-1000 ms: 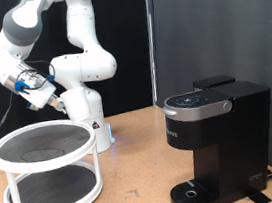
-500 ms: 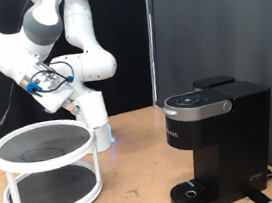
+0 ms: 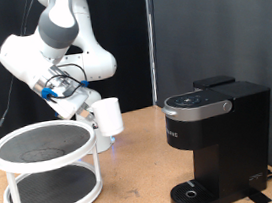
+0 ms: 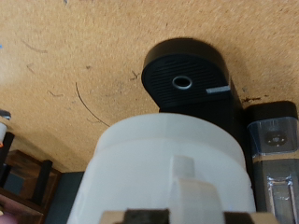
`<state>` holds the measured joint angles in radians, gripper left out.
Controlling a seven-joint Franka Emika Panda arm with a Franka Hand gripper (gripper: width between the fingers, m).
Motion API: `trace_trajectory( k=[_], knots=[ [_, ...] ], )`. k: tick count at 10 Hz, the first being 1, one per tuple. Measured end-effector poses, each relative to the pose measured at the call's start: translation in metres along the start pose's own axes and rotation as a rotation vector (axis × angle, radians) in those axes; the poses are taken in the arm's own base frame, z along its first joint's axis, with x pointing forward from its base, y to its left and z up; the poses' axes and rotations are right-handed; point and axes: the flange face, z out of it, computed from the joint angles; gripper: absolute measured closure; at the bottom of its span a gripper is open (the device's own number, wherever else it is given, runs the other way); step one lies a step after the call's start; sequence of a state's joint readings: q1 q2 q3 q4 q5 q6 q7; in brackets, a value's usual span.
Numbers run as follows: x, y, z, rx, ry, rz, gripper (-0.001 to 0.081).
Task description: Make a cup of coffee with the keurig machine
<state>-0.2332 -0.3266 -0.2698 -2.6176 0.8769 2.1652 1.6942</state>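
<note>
One plain white ceramic cup [image 3: 107, 116] is carried in the air by the single two-finger gripper [image 3: 90, 112] of the white robot arm [image 3: 54, 33]. In the exterior view the cup hangs directly at the gripper's tip, upright or nearly so, clear of every surface, and just past the edge of the rack toward the exterior view's right. In the wrist view the cup [image 4: 170, 173] fills the near field immediately in front of the gripper; its pale wall and a raised vertical strip, probably the handle, lie between the finger bases at the frame edge, so the gripper is clenched on the cup.

Beside and below the gripper, toward the exterior view's left, stands one white round two-tier rack [image 3: 46, 172] with dark mesh shelves; both tiers are visible, and the cup does not touch the rack.

Farther from the gripper, well apart toward the exterior view's right and lower, stands one black boxy keurig machine [image 3: 220, 143] with a silver-rimmed top panel, its lid down. One round black drip tray [image 3: 194, 191] sits at its base. In the wrist view the drip tray [image 4: 184, 82] shows beyond the cup, seen from above, with a small round metallic centre.

All items rest on, or hang above, one light brown wooden tabletop [image 3: 136, 177]. A black curtain backdrop [image 3: 217, 25] closes the scene behind the machine.
</note>
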Motion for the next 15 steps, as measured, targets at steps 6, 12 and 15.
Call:
trace_trajectory(
  k=[6,12,15],
  knots=[
    [-0.001,-0.004,0.035,0.008,0.140,0.064,0.0803],
    [0.009,-0.022,0.104,0.063,0.270,0.091,0.0803],
    [0.008,-0.031,0.123,0.077,0.281,0.105,0.0803]
  ],
)
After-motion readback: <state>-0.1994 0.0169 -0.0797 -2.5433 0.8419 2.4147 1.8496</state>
